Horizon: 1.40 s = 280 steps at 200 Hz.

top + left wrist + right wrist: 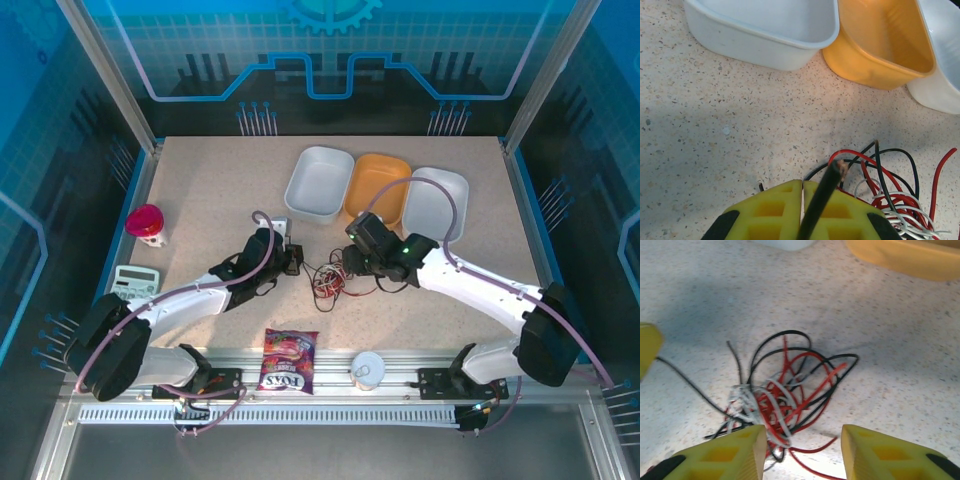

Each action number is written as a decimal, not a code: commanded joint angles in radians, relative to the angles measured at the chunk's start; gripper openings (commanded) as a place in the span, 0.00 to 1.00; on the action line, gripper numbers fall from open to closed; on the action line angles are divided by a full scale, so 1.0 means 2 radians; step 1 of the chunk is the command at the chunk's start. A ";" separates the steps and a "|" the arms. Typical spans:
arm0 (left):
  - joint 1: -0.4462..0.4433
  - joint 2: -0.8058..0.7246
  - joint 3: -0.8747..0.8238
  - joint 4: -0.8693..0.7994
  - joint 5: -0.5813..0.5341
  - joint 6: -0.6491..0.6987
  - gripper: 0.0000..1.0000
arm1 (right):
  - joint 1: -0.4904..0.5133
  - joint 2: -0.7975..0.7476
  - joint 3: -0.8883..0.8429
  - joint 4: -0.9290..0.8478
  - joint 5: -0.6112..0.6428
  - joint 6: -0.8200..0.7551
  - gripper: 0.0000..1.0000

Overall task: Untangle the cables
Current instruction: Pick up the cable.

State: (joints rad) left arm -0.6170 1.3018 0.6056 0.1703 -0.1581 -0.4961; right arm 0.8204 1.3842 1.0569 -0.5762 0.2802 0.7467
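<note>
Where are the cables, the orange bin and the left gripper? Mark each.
cables [775, 402], right wrist view, middle of the tangle.
orange bin [855, 71], left wrist view, its near wall.
left gripper [802, 186], left wrist view, between its fingertips.

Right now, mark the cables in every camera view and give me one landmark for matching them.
Top external: cables mid-table, nearer the arms than the orange tub.
Left wrist: cables at bottom right, one black strand pinched in the left gripper.
Right wrist: cables low centre, just ahead of the open right gripper.
Shared landmark: the orange tub, top right in the left wrist view, along the top edge in the right wrist view.
</note>
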 commanded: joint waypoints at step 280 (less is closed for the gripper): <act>0.002 0.047 0.016 0.017 -0.013 -0.009 0.00 | 0.048 -0.070 0.065 0.003 0.058 -0.050 0.00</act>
State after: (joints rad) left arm -0.6170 1.3800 0.6109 0.1780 -0.1646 -0.4988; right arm 0.9325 1.3075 1.2137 -0.6769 0.3672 0.6819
